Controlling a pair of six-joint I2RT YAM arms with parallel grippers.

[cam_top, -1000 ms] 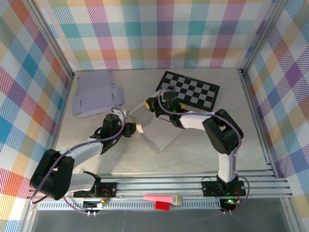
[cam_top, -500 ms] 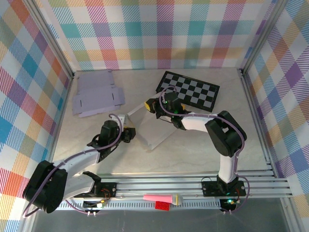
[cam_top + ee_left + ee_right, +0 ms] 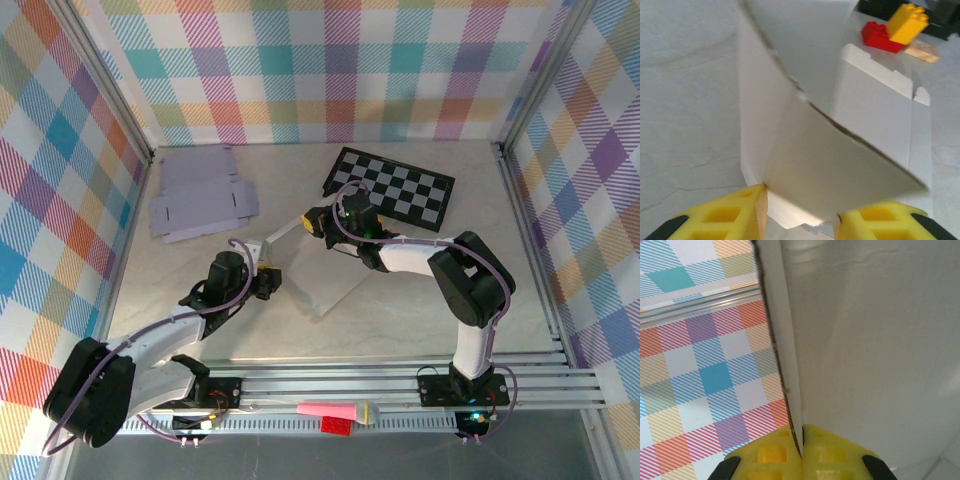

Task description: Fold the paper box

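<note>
Paper box in right tool (edge-on)

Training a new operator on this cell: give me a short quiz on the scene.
1. True or false: the right gripper is shut on an edge of the paper box.
2. What lies at the back left of the table? A) flat cardboard blanks B) a checkerboard C) a cup
3. In the left wrist view, what colours are the toy bricks beyond the box?
Key: 1 true; 2 A; 3 red and yellow.
</note>
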